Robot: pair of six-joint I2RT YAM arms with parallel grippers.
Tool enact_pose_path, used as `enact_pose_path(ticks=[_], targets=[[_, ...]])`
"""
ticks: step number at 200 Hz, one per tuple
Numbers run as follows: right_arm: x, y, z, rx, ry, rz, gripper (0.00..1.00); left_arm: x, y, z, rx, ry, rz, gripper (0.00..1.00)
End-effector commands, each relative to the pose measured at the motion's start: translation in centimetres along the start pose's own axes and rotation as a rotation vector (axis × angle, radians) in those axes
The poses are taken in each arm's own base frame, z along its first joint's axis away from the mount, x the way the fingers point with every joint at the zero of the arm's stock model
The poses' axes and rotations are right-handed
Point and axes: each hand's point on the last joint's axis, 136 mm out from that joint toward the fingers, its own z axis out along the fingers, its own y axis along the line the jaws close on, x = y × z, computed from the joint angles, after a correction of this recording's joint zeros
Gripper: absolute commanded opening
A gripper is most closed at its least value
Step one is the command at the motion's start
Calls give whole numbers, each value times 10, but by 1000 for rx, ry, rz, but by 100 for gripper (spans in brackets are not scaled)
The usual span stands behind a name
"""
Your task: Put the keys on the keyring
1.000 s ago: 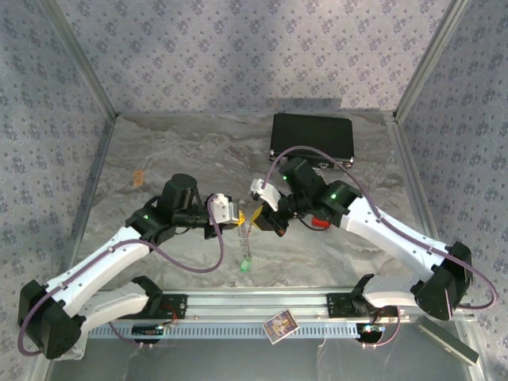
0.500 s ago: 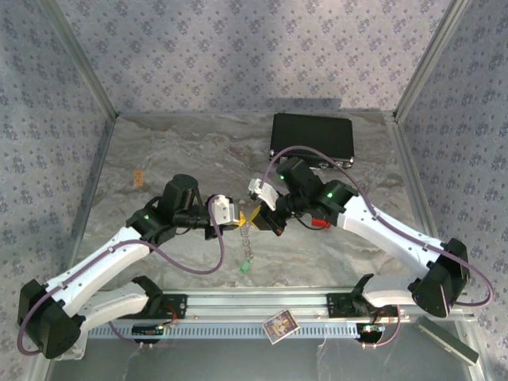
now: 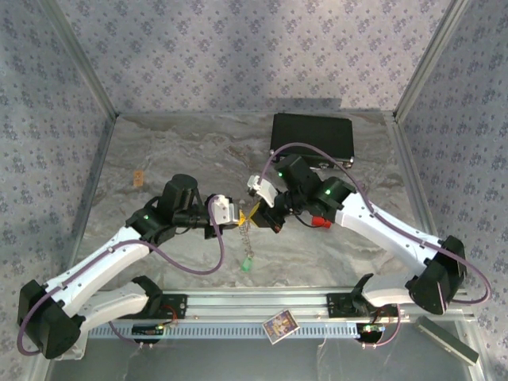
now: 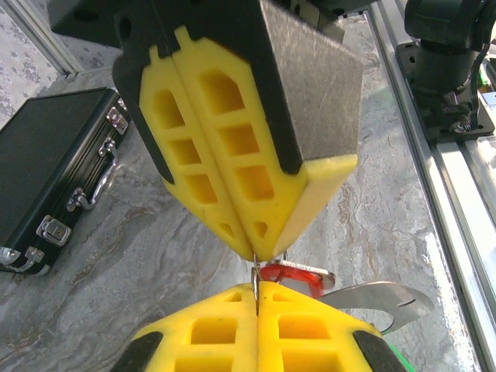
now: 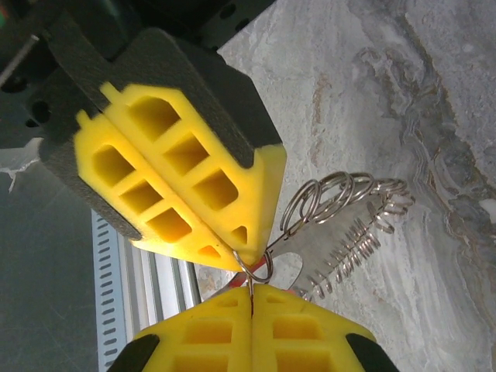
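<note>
**Threading under way, not visibly finished**

The keyring [image 5: 254, 267] is up in the air over the middle of the worktop [image 3: 175, 151], a small split ring caught between two tool tips that meet nose to nose. The left tool [image 4: 256, 288] is clenched, with the ring's thin wire running into the seam between its yellow pads. The right tool [image 5: 250, 288] is clenched too and appears to pinch the same ring from the opposite side.

The red key [image 4: 298, 275] sits right at the ring. Its tag is just beside the meeting tips and its silver blade [image 4: 372, 298] sticks out sideways. Whether its hole is already on the wire is hidden by the pads.

A string of linked rings [image 5: 341, 190] and a coil spring [image 5: 349, 248] dangle from the same cluster. In the top view this string trails down to the green key [image 3: 248, 266], so that key looks already attached.

My reading is that one key is on and the red one is partway. What is left is to work it fully round the coil and then let go. A black case [image 3: 311, 136] lies shut at the far side.
</note>
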Motion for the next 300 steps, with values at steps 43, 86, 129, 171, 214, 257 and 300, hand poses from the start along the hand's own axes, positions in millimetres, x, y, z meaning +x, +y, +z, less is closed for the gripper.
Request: enact_pose_path(ticks=[43, 86, 129, 171, 214, 257, 300], targets=[[-2, -8, 1, -8, 16, 50, 0, -33, -7, -14, -2, -129, 119, 0], [-10, -3, -3, -36, -27, 49, 25, -34, -4, -12, -15, -144, 100, 0], [-13, -24, -28, 139, -173, -69, 42, -41, 8, -4, -61, -260, -53, 0], [-18, -4, -39, 158, -368, -400, 39, -47, 9, -1, -52, -350, -99, 0], [-19, 2, -30, 98, -384, -394, 34, -48, 4, -1, -31, -380, -73, 0], [-15, 2, -22, 92, -383, -389, 29, -52, 2, -1, -16, -401, -60, 0], [-10, 3, -20, 89, -379, -387, 28, -53, 2, -2, -20, -412, -61, 0]])
